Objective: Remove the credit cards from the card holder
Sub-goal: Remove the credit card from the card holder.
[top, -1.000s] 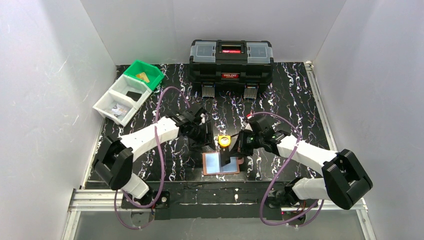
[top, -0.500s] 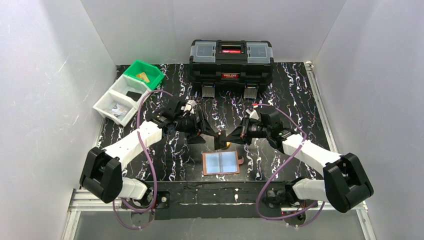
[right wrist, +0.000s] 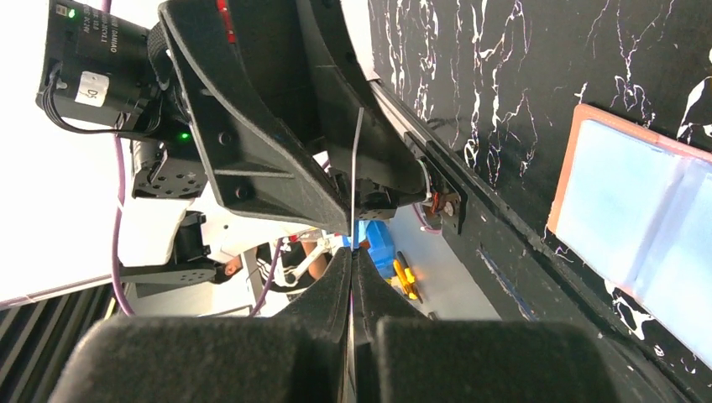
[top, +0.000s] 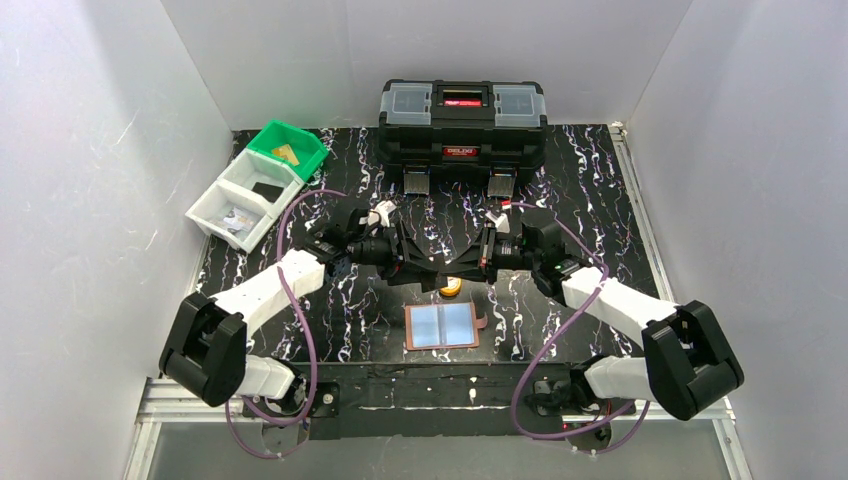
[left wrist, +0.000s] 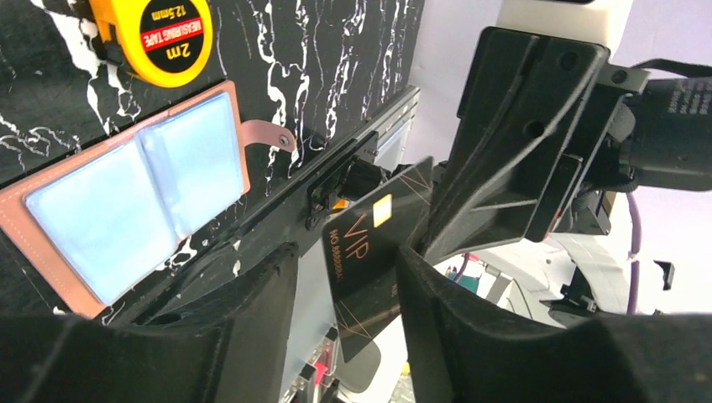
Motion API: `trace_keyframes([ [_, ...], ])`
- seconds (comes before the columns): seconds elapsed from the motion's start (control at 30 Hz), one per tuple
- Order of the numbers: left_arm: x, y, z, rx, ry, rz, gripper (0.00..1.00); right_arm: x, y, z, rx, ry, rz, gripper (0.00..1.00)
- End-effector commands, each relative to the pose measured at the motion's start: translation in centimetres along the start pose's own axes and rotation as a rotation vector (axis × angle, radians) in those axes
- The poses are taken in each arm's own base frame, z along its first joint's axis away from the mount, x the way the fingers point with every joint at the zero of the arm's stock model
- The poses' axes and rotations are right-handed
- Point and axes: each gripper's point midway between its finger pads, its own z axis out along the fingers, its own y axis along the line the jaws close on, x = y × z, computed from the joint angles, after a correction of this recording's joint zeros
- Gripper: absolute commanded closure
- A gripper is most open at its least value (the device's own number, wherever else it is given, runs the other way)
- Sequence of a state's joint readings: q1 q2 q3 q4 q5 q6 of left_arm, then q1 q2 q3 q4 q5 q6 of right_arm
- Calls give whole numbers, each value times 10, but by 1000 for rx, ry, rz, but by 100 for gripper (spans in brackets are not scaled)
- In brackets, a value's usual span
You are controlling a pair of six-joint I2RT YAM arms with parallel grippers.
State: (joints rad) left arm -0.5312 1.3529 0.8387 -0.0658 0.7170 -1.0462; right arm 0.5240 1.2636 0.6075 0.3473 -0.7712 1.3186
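Item: black VIP card (left wrist: 369, 243), held in the air at 12 o'clock of the card holder (top: 441, 326). I see my right gripper (right wrist: 352, 252) pinched on it and my left gripper (left wrist: 344, 252) with jaws apart either side. Holder: open flat on marbled mat (top: 600, 200). Yellow tape measure (top: 451, 288): just at its 12 o'clock.

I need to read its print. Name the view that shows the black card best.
Left wrist: the black card faces the camera, VIP lettering and gold chip legible. Right wrist shows only its thin edge. From the top it is too small to make out.
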Motion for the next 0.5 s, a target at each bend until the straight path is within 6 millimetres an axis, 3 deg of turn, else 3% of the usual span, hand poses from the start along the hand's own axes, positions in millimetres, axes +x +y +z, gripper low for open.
trace_keyframes([
  [0.0, 2, -17, -6, 84, 5, 10, 61, 2, 22, 0, -68, 28, -44, 99],
  [0.2, 2, -20, -7, 94, 0, 13, 97, 3, 12, 0, -27, 17, -49, 99],
  [0.23, 2, -19, -7, 93, -1, 12, 100, 4, 11, 0, -17, 17, -54, 94],
  [0.3, 2, -18, -8, 87, -6, 16, 100, 3, 10, 0, 10, 7, -70, 77],
  [0.4, 2, -17, -10, 71, -20, 28, 100, -1, 2, -3, 97, -28, -91, 35],
  [0.47, 2, -13, -13, 40, -31, 33, 100, -3, -4, -8, 170, -51, -103, 14],
])
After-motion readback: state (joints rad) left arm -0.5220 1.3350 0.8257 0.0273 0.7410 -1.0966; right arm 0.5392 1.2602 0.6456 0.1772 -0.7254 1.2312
